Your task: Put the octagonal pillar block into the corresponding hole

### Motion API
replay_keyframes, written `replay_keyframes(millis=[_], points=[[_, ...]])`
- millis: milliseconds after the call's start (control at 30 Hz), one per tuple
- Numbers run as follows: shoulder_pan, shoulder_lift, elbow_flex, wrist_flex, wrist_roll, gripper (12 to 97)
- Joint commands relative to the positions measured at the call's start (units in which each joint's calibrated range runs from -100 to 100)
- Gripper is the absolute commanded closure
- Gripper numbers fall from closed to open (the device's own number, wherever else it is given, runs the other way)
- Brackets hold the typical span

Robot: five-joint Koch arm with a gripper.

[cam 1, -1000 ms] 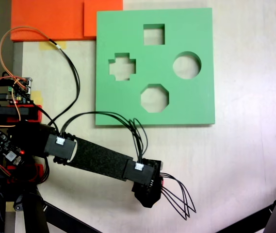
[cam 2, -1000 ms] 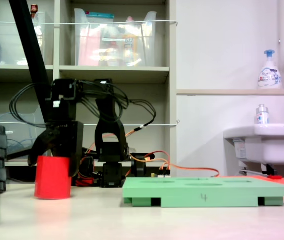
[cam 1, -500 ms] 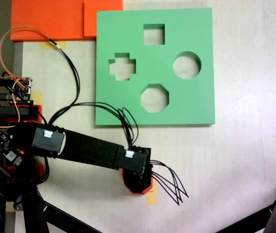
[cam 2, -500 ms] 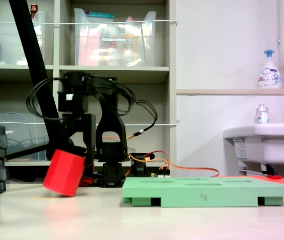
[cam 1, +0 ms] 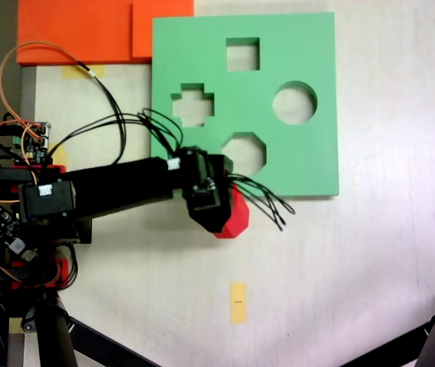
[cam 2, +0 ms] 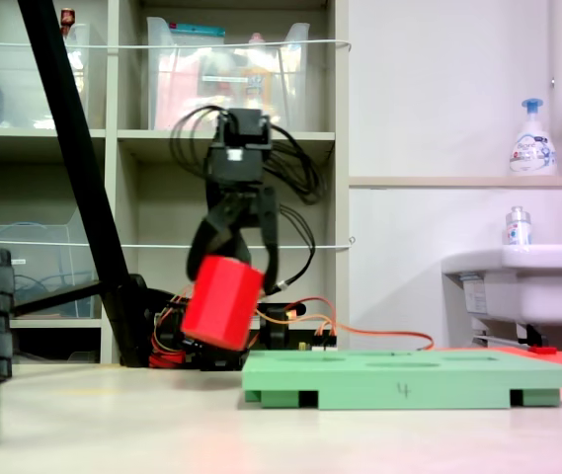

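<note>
Nearest the side camera lies bare tabletop, then the green foam board lying flat with its front edge facing that camera. Just beyond its left end the gripper hangs in the air with its jaws clamped on the octagonal pillar block, which is tilted and clear of the table, its lower edge above the level of the board's top. From above, the block peeks out beneath the gripper, over the board's near edge and just short of the corresponding hole, the eight-sided cutout.

The block looks like light foam: soft enough to dent under a hard squeeze, grippy rather than slick, and not fragile. The hold on its side faces near the top seems sound, leaving the bottom free to enter the cutout.

I judge the fit snug, so the tilt must be levelled and the eight sides turned to match. There is open room above the board; the cross-shaped cutout and round cutout lie farther on, the shelves well behind.
</note>
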Motion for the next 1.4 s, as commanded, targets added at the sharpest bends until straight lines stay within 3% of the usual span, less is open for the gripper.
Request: replay_keyframes(millis=[0, 400, 967, 1367], points=[[2.15, -2.97, 4.32, -4.31, 4.20, 66.0], [6.06, 1.50, 8.50, 0.03, 11.33, 66.0], [6.11, 8.06, 8.50, 18.71, 11.67, 66.0], [7.23, 10.02, 8.70, 18.32, 11.92, 69.5]])
